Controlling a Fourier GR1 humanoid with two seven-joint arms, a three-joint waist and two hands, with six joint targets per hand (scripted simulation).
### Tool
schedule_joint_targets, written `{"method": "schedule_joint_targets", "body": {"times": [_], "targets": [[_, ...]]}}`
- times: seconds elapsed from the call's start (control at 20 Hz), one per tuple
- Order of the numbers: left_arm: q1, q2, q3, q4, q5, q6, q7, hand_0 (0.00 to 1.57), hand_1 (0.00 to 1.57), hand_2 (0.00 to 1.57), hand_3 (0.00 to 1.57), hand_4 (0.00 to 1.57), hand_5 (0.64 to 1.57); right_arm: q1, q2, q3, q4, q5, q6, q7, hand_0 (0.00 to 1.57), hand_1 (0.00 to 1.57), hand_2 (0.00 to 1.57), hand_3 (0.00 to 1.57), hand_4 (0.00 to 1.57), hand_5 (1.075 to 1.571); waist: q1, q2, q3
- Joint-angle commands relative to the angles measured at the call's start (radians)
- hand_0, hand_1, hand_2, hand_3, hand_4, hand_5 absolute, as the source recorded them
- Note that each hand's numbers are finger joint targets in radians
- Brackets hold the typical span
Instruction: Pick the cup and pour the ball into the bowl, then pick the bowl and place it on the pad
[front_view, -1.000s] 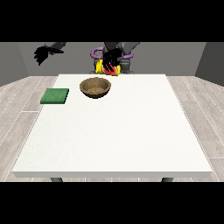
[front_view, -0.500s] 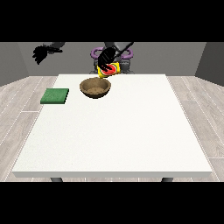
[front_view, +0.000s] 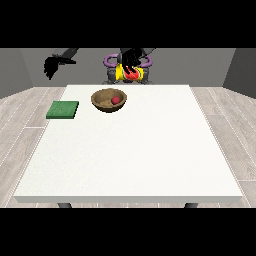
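From my station I saw the large white table (front_view: 130, 150) filling most of the front view, with grey plank floor (front_view: 20, 115) around it and grey walls behind. The robot (front_view: 129, 62) stood small at the table's far edge, its torso largely covered by its own arm.

Next in size was the green pad (front_view: 63, 109), lying flat near the table's edge at the view's left, a short gap from the bowl. Just to its right, toward the far side of the table, sat the wooden bowl (front_view: 109, 100), upright. Bowl and pad were near each other but not touching.

The hand at the view's right (front_view: 128, 61) was raised in front of the torso, above and behind the bowl, with its fingers curled round the cup (front_view: 131, 73), which showed yellow with red marking. The cup looked tilted over, though I could not tell which way its mouth faced.

The hand at the view's left (front_view: 51, 66) hung off the table's far corner, high above the floor and holding nothing. Its fingers drooped downward and looked relaxed rather than balled up.

Smallest of all, the red ball (front_view: 116, 100) lay inside the bowl, toward its right side.
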Motion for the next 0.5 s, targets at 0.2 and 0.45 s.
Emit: {"method": "schedule_joint_targets", "body": {"times": [0.2, 0.45], "targets": [[0.191, -0.053, 0.435, -0.182, 0.506, 0.269, -0.008, 0.9, 0.9, 0.85, 0.48, 1.26, 1.437, 0.045, 0.069, 0.021, -0.045, 0.008, -0.047, -0.004, 0.0, 0.0, 0.0, 0.0, 0.25, 1.567, 0.032, 0.038, -0.0166], [0.352, -0.054, 0.515, -0.318, 0.906, 0.342, -0.176, 0.0, 0.0, 0.0, 0.0, 0.0, 1.55, -0.017, 0.136, 0.065, -0.086, 0.029, -0.094, -0.007, 0.0, 0.0, 0.0, 0.0, 0.3, 1.568, -0.013, 0.152, -0.0171]]}}
